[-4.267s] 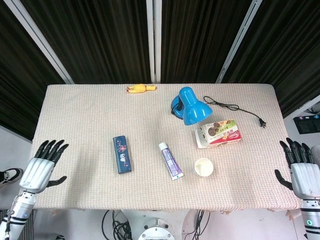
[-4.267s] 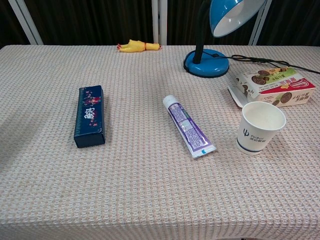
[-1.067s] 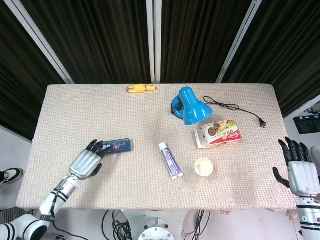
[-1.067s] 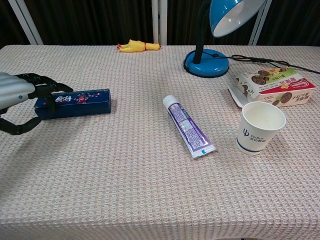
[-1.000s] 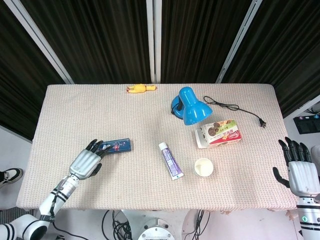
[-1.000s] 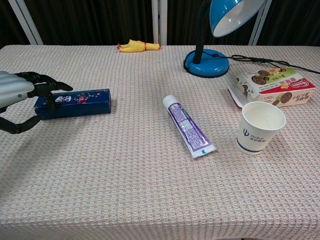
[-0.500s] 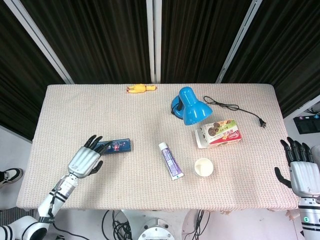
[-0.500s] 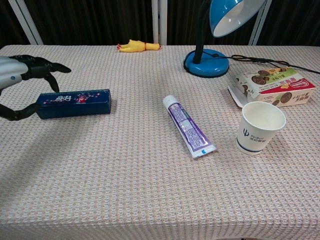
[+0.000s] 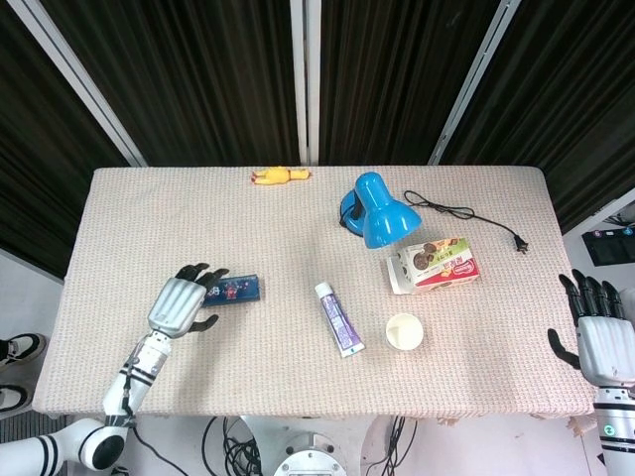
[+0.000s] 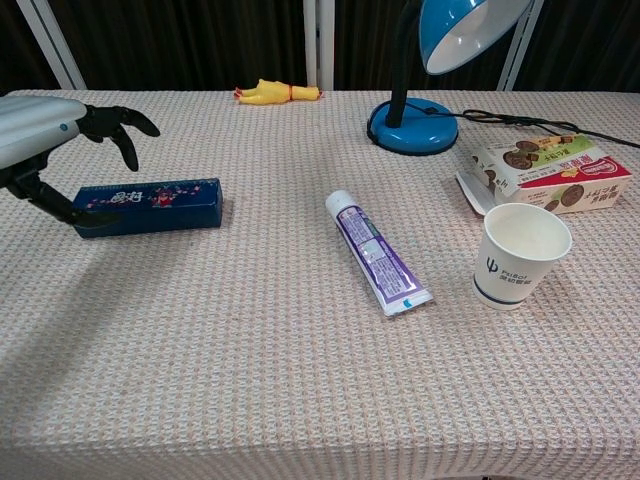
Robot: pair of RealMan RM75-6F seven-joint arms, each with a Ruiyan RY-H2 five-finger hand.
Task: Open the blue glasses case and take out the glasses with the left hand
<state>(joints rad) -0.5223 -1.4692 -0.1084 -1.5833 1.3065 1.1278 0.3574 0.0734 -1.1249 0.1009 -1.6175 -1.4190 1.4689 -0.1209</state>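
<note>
Here the left hand (image 10: 45,125) hovers at the far-left end of the blue glasses case (image 10: 150,206), its fingers (image 10: 125,135) spread and arched, holding nothing; in the chest view the thumb reaches down to the near corner of the case's left end and appears to touch it, though contact cannot be confirmed, while the other fingertips hang clear above the lid. The case lies flat on the table (image 10: 300,380) and is closed, its long axis running left to right, so that nearly its whole length extends rightward away from the fingers. The head view agrees: the left hand (image 9: 179,305) covers the left end of the case (image 9: 238,290), with the rest projecting to the right of the fingertips. This is the relation on which the next move depends: judged from these views, the hand addresses the case end-on, whereas the opening seam presumably runs along a long side, so the fingers would need to come round to a long edge to lift the lid. Further right of the fingers, well apart from the case, lie a toothpaste tube (image 10: 375,252) and a paper cup (image 10: 518,255). The right hand (image 9: 600,332) rests off the far right table edge, fingers extended and slightly apart, empty, and much the farther of the two from the case.
</note>
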